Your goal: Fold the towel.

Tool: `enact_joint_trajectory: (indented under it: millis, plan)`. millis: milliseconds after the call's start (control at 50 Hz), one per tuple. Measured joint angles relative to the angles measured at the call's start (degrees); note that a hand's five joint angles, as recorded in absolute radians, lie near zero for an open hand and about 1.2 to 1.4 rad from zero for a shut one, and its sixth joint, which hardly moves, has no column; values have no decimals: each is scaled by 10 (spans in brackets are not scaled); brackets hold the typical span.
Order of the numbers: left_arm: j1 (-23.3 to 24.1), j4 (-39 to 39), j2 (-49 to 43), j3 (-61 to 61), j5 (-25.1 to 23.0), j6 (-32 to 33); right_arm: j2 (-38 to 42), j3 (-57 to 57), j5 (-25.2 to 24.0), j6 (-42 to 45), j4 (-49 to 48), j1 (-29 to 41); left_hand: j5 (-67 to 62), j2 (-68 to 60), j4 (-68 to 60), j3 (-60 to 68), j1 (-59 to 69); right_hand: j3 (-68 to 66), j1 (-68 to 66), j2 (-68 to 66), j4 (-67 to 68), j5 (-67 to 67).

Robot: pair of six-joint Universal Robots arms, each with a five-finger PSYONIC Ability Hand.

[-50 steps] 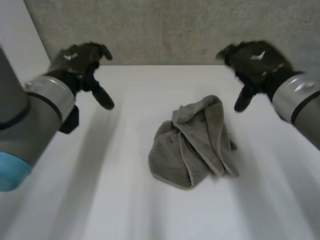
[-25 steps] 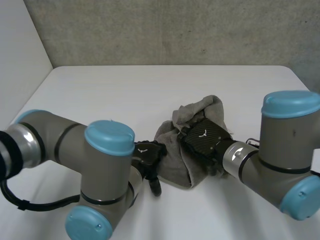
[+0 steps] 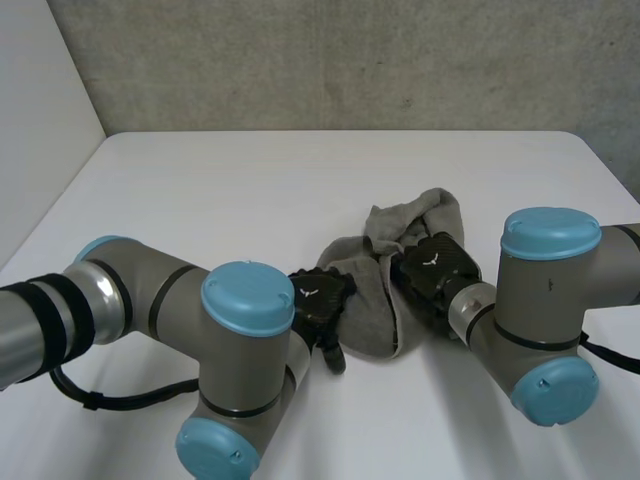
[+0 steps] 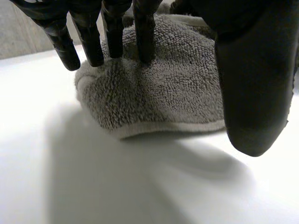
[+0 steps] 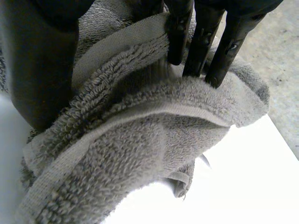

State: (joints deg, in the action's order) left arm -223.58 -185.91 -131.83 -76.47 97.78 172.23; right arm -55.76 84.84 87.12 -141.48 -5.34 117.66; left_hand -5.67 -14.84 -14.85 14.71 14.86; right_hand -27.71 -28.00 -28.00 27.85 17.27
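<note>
Towel [image 3: 372,300] count from my station: one, grey terry, lying crumpled in a heap on the near middle of the one white table [image 3: 250,190], between the two arms. The left arm [image 3: 150,300] and the right arm [image 3: 545,290] both bend in low over the table, one on each side of the heap.

My left hand [image 3: 320,300] is at the towel's left side. In its wrist view the fingers [image 4: 142,37] are straight and spread, their tips resting on top of the cloth, while the thumb [image 4: 252,70] stands off in front of the hemmed edge with nothing nipped between.

My right hand [image 3: 435,265] is on the towel's right side. Its fingertips [image 5: 177,32] dig into a crease behind a raised fold and its thumb [image 5: 42,60] bears on the cloth from the other side, so it pinches that fold.
</note>
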Motion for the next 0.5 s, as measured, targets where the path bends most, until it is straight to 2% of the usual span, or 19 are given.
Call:
enact_joint_trajectory:
  millis: [280,500]
  plan:
    - [1,-3,-44,60,1,1,8,-15,42,-36,-9,-12,0,0,0,0,0,-53,-46,-49,50,48]
    - [12,-2,-42,60,1,2,5,-21,43,-67,-8,-15,-22,-26,-16,22,25,-51,-45,-48,48,48]
